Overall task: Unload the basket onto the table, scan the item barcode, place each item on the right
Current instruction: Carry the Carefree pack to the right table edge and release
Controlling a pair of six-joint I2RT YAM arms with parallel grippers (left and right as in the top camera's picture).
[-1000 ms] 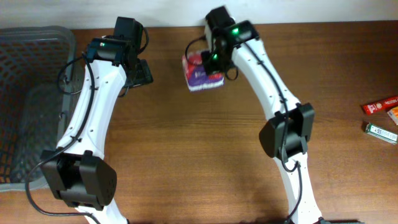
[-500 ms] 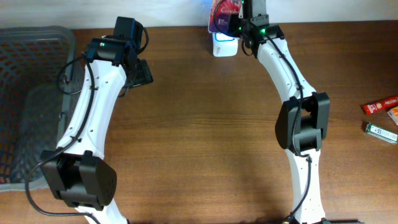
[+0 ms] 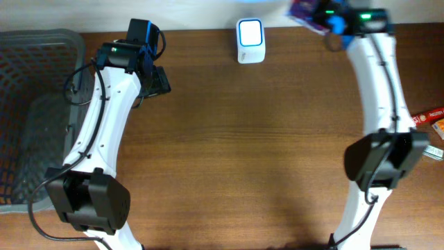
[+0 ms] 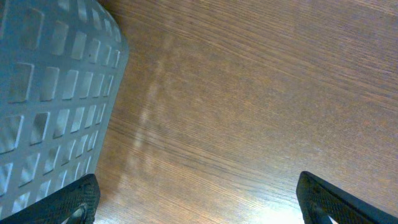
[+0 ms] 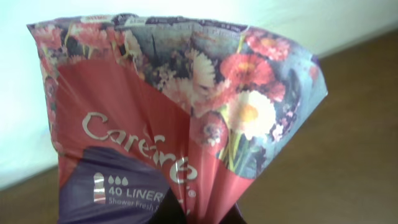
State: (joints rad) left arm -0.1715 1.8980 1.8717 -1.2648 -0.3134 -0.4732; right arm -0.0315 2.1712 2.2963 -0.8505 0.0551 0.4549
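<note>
Wooden surface (image 3: 229, 139) carries a white scanner (image 3: 250, 40). The right claw (image 3: 327, 17), mostly hidden, clenches the floral packet (image 5: 186, 124), cut off at the frame's top, now swung right past the scanner. The left claw (image 4: 199, 202) gapes, empty.

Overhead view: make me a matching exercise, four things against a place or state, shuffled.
Things:
1. grey plastic mesh basket
2. small white barcode scanner
3. floral Carefree liner pack
4. left gripper

Place or state:
A. open, holding nothing
B. pinched in the right gripper
C. at the left edge of the table
D. at the far edge, near the centre

Pairs: 1-C, 2-D, 3-B, 4-A
</note>
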